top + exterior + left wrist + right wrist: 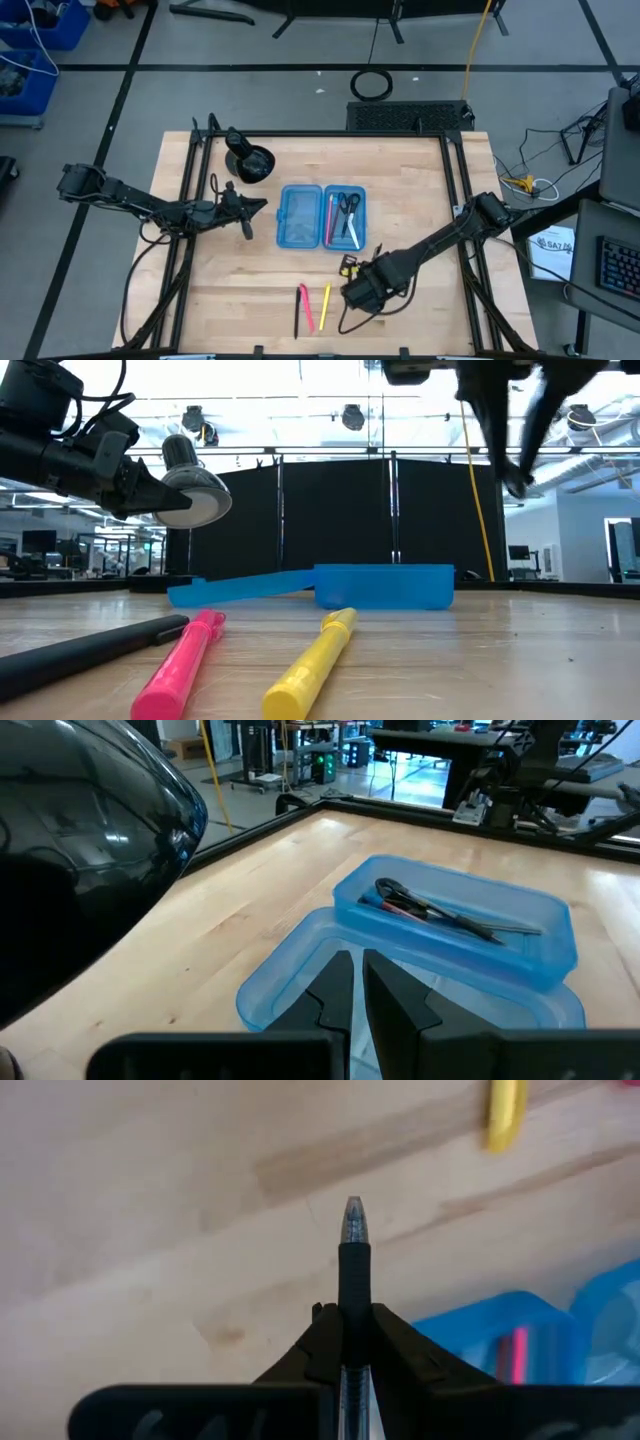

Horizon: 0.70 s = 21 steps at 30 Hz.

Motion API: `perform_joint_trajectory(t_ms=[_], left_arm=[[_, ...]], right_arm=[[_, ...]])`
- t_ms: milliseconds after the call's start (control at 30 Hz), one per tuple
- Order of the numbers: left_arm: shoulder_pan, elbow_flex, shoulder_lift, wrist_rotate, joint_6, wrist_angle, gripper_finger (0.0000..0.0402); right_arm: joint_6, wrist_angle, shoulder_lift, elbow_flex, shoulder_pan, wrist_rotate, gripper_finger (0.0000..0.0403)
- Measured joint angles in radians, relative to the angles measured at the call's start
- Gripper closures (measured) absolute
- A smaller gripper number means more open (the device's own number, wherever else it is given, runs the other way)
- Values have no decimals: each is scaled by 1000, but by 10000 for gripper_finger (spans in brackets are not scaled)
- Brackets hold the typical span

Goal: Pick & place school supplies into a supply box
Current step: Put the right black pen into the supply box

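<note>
The right gripper point(345, 1335) is clamped on a thin black pen with a clear tip point(352, 1250), holding it above the wooden table point(420, 190) toward the front edge, between the box and the front right corner. The left gripper point(352, 982) hangs over the left side of the table with its fingers nearly together and nothing between them, just beside the translucent blue plastic pencil case point(320, 215), which lies open in the middle of the table with its two shallow halves side by side. The right half holds small scissors with dark handles point(347, 203) along with a pink pen point(331, 214) and other thin pens; the left half looks bare. Near the front edge lie a thick pink marker point(306, 305), a yellow marker point(325, 305) and a black marker point(297, 318), close together. A black round cup-like object point(250, 160) sits near the back left corner.
</note>
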Motion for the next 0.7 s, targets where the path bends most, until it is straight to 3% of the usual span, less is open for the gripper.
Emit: perform_joint_trajectory(t_ms=[400, 700], left_arm=[[0, 0, 0, -28, 4, 1, 371], [0, 0, 0, -47, 14, -26, 371]], right_arm=[[-397, -58, -6, 17, -231, 19, 378], [-643, 67, -10, 19, -366, -8, 374]])
